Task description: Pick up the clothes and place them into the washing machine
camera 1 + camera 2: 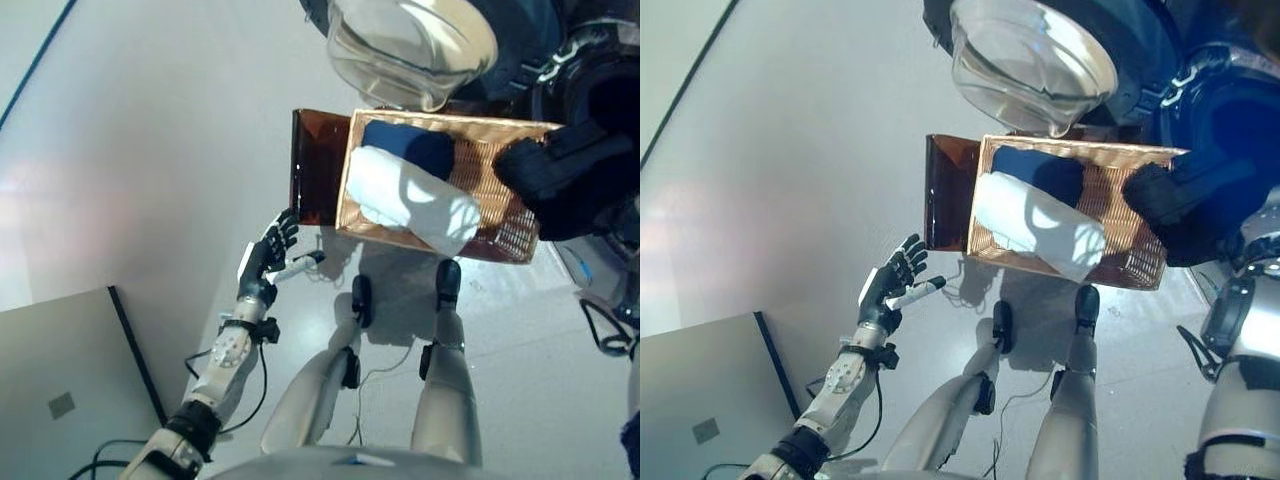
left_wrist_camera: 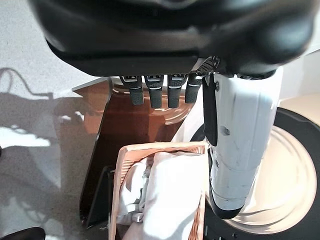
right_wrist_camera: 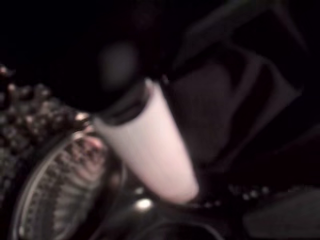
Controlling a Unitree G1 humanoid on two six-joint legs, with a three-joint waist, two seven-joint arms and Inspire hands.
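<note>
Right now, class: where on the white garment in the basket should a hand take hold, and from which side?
Probably the raised middle fold of the white garment, from above: it lies bunched on top in the open basket, whose walls block the sides. The open left hand hangs nearby.

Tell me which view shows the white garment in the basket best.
The left eye view: the white garment lies whole across the basket, beside a blue garment. The right eye view shows much the same. The left wrist view catches only part of it, past the left hand. The right wrist view shows none.
</note>
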